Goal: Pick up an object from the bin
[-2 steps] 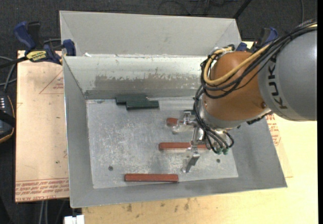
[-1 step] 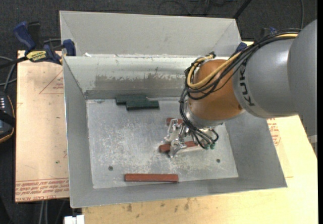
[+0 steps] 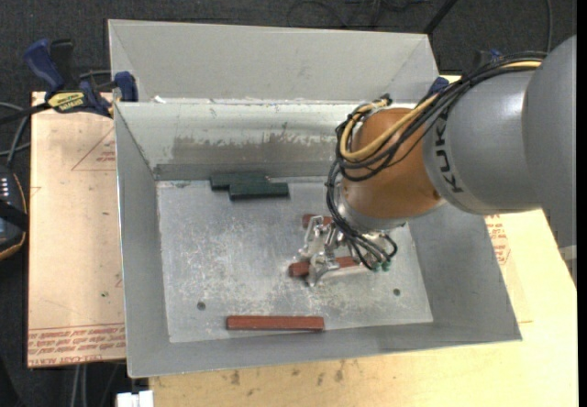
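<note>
My gripper (image 3: pixel 316 260) hangs low over the middle right of the bin floor, under the orange wrist cover. Its metal fingers stand around a small red-brown block (image 3: pixel 301 269) lying on the floor, with more red (image 3: pixel 347 263) showing to the right under the fingers. Whether the fingers press on it I cannot tell. A long red-brown bar (image 3: pixel 275 324) lies flat near the front wall, below the gripper and apart from it.
A dark green flat block (image 3: pixel 249 186) lies against the back wall at the left of centre. The arm comes in from the right and hides the bin's right rear part.
</note>
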`<state>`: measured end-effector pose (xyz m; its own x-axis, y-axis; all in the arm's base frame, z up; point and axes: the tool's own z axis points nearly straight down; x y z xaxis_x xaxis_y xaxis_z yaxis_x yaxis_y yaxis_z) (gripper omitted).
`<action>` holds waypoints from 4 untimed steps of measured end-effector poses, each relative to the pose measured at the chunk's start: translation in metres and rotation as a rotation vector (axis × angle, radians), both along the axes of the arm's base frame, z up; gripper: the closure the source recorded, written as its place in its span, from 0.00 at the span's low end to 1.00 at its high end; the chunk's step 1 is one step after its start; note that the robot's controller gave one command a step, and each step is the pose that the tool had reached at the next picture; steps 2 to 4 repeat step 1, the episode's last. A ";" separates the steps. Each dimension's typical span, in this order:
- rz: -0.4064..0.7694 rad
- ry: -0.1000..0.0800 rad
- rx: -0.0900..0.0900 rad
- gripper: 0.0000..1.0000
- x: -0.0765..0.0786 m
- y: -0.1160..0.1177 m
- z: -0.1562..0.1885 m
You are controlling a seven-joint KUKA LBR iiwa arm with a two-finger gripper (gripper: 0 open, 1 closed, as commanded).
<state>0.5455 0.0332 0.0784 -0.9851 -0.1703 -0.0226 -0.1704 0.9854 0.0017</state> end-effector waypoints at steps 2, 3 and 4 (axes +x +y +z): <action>0.018 0.019 -0.005 1.00 -0.009 0.002 0.126; 0.018 0.019 -0.005 1.00 -0.009 0.002 0.126; 0.018 0.019 -0.005 1.00 -0.009 0.002 0.126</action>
